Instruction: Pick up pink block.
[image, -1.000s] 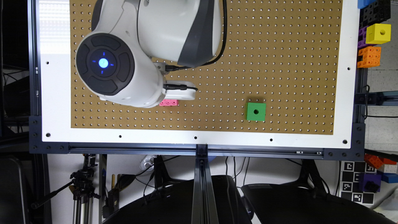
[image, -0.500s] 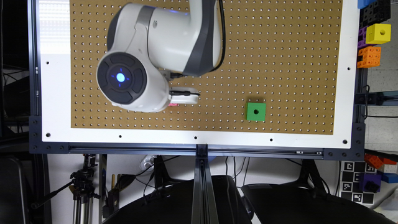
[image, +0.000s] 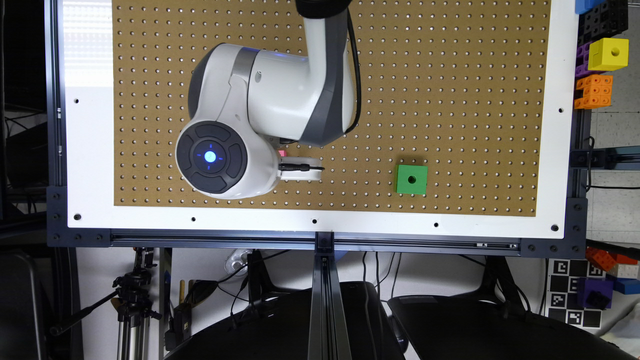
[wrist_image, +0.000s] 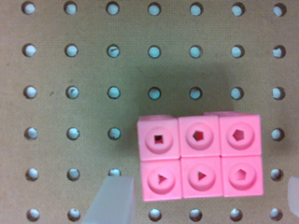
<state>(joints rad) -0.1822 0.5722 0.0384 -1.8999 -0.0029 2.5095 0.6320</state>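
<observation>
The pink block lies flat on the brown pegboard, its six round studs facing the wrist camera. My gripper is open just above it. One pale finger stands off one short end of the block and the other finger off the opposite end, neither touching it. In the exterior view only a sliver of the pink block peeks out from under the white arm, with the gripper close beside it.
A green cube with a round hole sits on the pegboard toward the exterior view's right. Beyond the board's right edge are a yellow cube and an orange block. A white border frames the board.
The arm has swung toward the exterior view's right. It now covers most of the pink block, which showed beside the wrist a second ago.
</observation>
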